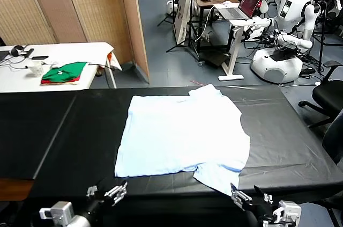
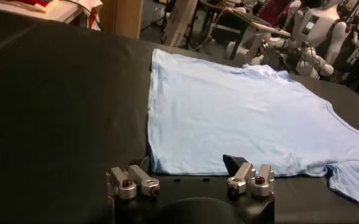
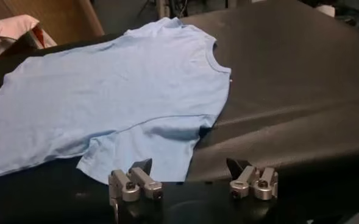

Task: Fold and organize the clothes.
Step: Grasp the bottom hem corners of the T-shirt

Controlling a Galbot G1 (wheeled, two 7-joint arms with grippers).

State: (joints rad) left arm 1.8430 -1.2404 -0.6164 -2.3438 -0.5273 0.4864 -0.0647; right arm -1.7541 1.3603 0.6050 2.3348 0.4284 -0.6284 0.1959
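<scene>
The clothes are one pale light-blue T-shirt [image 1: 182,136] spread flat on the black table [image 1: 53,125], with no lettering showing. Its hem points to my left and its collar [image 3: 219,61] to my right. One sleeve [image 1: 220,176] reaches toward the front edge. My left gripper [image 1: 106,190] hovers open just short of the shirt's near hem corner [image 2: 158,164], holding nothing. At the front edge, my right gripper [image 1: 252,199] hovers open and empty beside the near sleeve [image 3: 136,152]. In the wrist views the shirt [image 2: 240,115] lies just beyond the left gripper [image 2: 188,163] and the right gripper [image 3: 189,165].
A white table [image 1: 80,50] at the back left holds folded green and red garments [image 1: 64,72]. Wooden partitions [image 1: 102,7] stand behind it. Beyond the black table are a desk with a laptop [image 1: 241,4], white robots [image 1: 284,50] and an office chair [image 1: 327,95].
</scene>
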